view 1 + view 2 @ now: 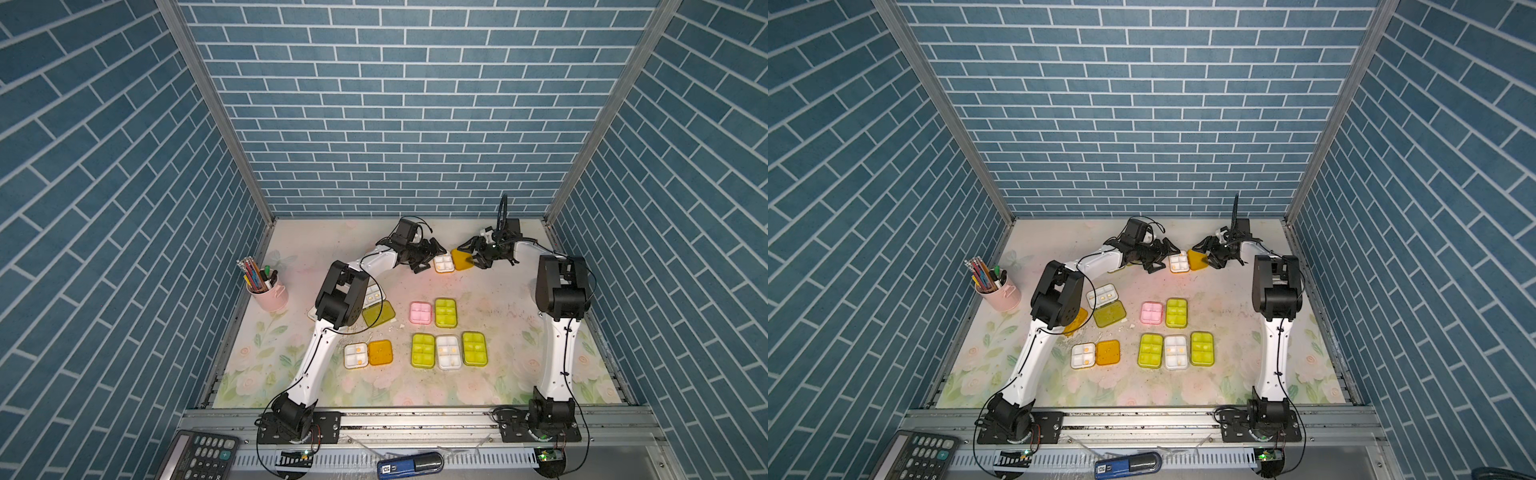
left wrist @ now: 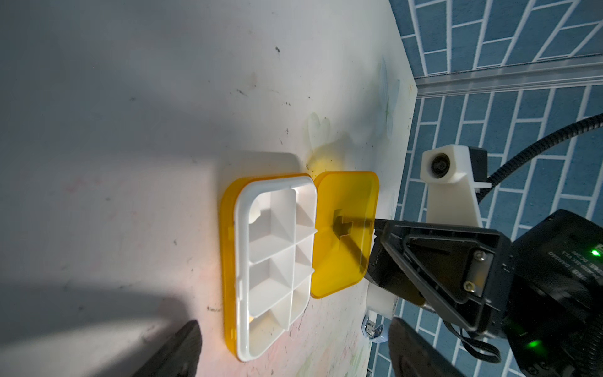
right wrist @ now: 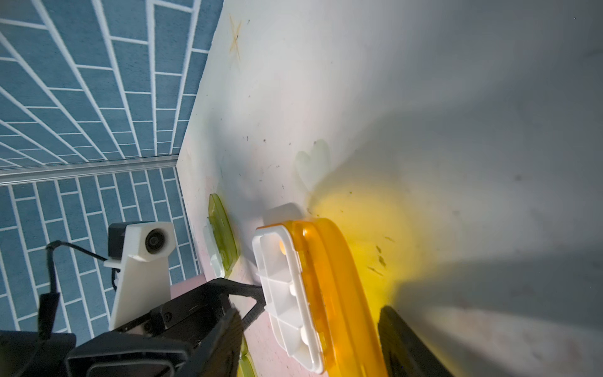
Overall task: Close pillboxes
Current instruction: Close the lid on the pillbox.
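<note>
Right now your left gripper [image 1: 430,259] has its jaws spread wide and holds nothing. In the right wrist view one of its fingers appears to touch the long side of the orange pillbox [image 1: 444,263]. That pillbox lies on the table [image 1: 498,299] directly between your two grippers, open, with its white tray [image 2: 277,261] facing up. Its orange lid [image 1: 462,259] hangs out on the side toward your right gripper [image 1: 473,257] and is tilted up off the table. Your right gripper's jaws stand parted and clamp nothing. One finger [image 2: 383,228] reaches in behind the lid and shows dark through the plastic.
</note>
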